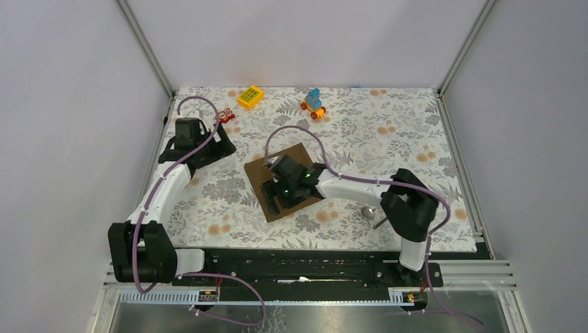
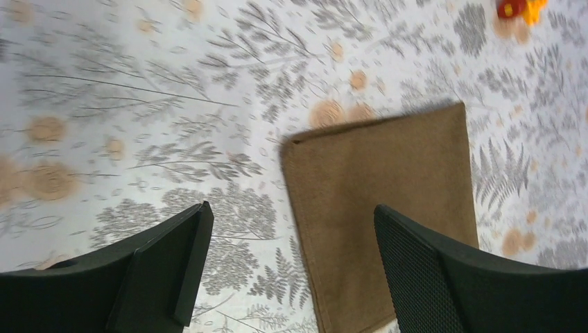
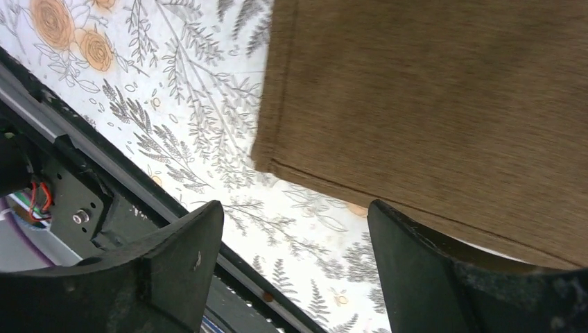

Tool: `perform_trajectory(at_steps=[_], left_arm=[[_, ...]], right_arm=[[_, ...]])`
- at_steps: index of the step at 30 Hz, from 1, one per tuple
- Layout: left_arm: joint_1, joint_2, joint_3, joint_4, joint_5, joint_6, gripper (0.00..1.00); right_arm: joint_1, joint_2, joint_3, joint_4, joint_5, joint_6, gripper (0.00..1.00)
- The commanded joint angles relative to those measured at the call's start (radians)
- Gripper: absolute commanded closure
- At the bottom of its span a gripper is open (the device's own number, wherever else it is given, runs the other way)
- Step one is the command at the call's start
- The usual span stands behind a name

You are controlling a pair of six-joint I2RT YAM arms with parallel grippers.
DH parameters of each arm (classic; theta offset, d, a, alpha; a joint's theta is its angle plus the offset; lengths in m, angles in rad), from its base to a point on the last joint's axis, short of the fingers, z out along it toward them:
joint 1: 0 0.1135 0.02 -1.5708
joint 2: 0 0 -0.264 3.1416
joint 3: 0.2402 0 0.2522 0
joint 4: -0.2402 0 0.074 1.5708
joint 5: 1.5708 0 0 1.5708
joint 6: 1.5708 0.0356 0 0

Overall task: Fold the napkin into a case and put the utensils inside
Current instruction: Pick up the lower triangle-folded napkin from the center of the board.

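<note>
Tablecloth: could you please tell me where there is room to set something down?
Bare: far right, between the napkin, the toy blocks and the right edge; also between the left arm and the napkin. Crowded: around the spoon by the right arm.

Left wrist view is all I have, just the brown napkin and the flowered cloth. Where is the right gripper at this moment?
Observer: From the top camera, the right gripper is above the near part of the napkin.
Operator: Holding it?
Observer: No. Its wrist view shows the jaws open with nothing between them.
Operator: Where are the utensils?
Observer: The spoon and a dark stick lie on the tablecloth to the right of the napkin, not on it.
</note>
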Motion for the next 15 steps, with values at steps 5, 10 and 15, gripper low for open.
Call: perform_trajectory(at_steps=[5,10,15], left_arm=[[0.133,-0.094,-0.015,0.005,-0.187,-0.106,0.07],[0.215,-0.091,-0.026,0.024,-0.057,-0.118,0.07],[0.268,-0.080,-0.040,0.050,0.047,-0.134,0.07]], right_arm=[[0.183,0.229,0.376,-0.345,0.276,0.057,0.17],[0.192,0.345,0.537,-0.489,0.286,0.046,0.43],[0.195,0.440,0.660,-0.593,0.251,0.021,0.47]])
